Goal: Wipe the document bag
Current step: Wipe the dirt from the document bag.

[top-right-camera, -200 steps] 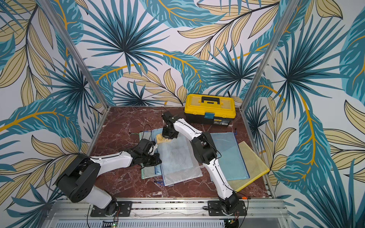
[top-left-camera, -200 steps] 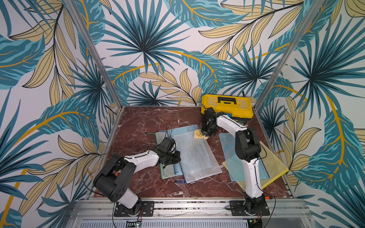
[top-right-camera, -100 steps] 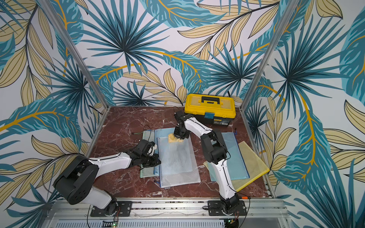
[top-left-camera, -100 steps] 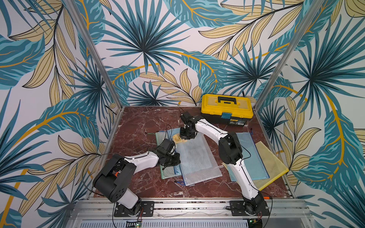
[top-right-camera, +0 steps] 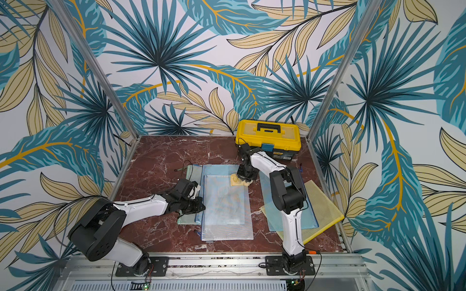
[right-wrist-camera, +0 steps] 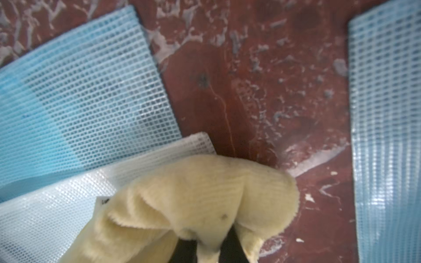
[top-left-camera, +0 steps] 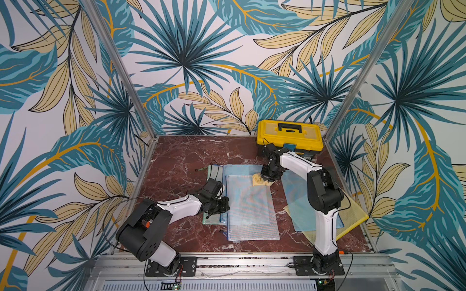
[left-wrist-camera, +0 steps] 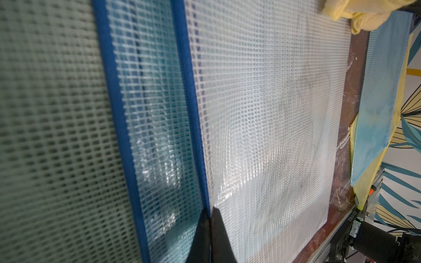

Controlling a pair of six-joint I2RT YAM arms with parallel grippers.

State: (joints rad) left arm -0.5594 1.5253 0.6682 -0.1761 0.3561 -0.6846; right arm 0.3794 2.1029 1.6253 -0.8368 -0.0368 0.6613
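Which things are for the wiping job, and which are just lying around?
For the job: clear bag on top; yellow cloth.
Just lying about: yellow toolbox; green bag under the clear one; blue bag resting on a yellow bag, off to the side.

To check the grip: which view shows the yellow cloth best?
Right wrist view: the yellow cloth is close up, pinched in the right fingers. Both top views show it small; the left wrist view, only an edge.

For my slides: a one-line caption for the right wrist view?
Right gripper shut on a yellow cloth, at the corner of the clear document bag on the marble table.
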